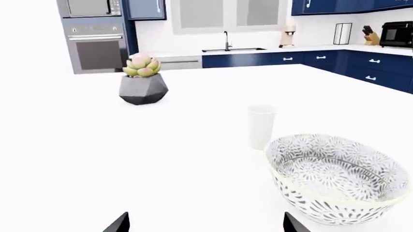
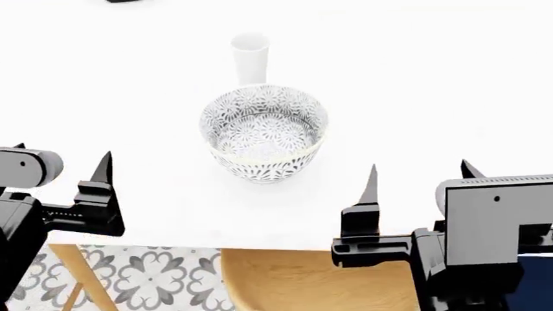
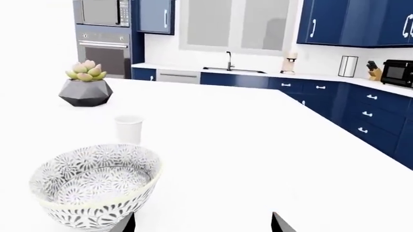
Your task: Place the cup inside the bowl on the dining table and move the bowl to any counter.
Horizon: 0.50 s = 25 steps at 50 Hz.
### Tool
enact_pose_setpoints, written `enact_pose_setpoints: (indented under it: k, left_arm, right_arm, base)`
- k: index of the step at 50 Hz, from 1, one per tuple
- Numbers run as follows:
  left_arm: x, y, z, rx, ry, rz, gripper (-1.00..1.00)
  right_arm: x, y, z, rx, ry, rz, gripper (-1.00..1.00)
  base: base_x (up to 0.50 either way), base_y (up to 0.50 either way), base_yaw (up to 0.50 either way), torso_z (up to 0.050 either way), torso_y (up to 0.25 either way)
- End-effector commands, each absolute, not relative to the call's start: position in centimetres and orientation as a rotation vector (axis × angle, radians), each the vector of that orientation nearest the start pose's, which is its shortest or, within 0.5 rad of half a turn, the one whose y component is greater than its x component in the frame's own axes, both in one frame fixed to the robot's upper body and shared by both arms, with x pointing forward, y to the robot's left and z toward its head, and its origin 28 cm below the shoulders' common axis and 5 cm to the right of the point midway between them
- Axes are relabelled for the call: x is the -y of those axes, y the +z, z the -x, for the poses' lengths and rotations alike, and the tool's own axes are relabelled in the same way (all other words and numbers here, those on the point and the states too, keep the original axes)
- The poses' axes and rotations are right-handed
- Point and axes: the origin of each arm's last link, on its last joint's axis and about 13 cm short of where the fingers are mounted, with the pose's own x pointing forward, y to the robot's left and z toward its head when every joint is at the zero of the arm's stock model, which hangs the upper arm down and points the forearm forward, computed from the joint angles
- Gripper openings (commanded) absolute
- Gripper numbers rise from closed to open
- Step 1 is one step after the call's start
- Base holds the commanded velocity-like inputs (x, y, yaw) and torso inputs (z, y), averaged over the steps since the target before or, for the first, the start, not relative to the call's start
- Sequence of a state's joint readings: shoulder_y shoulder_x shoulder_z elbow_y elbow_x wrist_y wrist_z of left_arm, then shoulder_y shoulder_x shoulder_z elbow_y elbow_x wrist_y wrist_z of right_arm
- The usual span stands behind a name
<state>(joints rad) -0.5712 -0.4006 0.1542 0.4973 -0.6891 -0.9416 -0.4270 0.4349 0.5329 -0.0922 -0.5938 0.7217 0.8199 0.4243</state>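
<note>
On dining table (image 2: 432,97): bowl (image 2: 263,133) empty, cup (image 2: 250,58) upright just behind

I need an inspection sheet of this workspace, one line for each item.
Surface: dining table, plain white top.
Job's things: cup upright, empty, just beyond the bowl; bowl upright, empty.
Clutter: succulent in a grey faceted pot, farther back.
Grippers: left claw and right claw open, near the table's front edge, holding nothing.
Cables: nothing seen.
Surroundings: wooden chair below the edge; blue cabinets, sink, oven behind.
</note>
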Motion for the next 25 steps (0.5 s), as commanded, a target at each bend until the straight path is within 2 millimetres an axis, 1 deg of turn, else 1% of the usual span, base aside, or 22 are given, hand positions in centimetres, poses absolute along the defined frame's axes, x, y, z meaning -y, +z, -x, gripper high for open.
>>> enact_pose_setpoints:
  k: [1,4,7,10,14,19,25]
  left_arm:
    - [-22.89,19.22,-26.19,-0.020,-0.070,-0.063,1.00]
    - [-22.98,19.45,-26.14,-0.018,-0.077,-0.066,1.00]
    - [-23.20,19.92,-26.31,-0.013,-0.078,-0.074,1.00]
    - [-23.13,19.95,-26.49,-0.010,-0.076,-0.068,1.00]
    - [-23.08,19.88,-26.25,-0.013,-0.085,-0.060,1.00]
    - [-23.64,20.10,-26.19,-0.007,-0.065,-0.057,1.00]
    - [-23.39,19.93,-26.36,-0.011,-0.067,-0.054,1.00]
  right_arm:
    - [14.66,18.67,-23.83,0.059,0.020,0.086,1.00]
    - [14.61,18.97,-23.85,0.060,0.030,0.097,1.00]
    - [15.05,19.59,-23.93,0.061,0.019,0.107,1.00]
    - [15.10,19.40,-23.92,0.057,0.001,0.107,1.00]
    - [15.16,19.05,-23.78,0.050,0.002,0.094,1.00]
    - [15.29,19.16,-23.55,0.051,0.000,0.097,1.00]
    - [15.08,19.13,-23.59,0.047,0.007,0.103,1.00]
  base:
    - [0.50,-0.09,0.00,0.000,0.000]
    - [0.50,-0.09,0.00,0.000,0.000]
    - [0.50,-0.12,0.00,0.000,0.000]
    - [0.50,-0.12,0.00,0.000,0.000]
    - [0.50,-0.12,0.00,0.000,0.000]
    - [0.50,-0.12,0.00,0.000,0.000]
    - [0.50,-0.06,0.00,0.000,0.000]
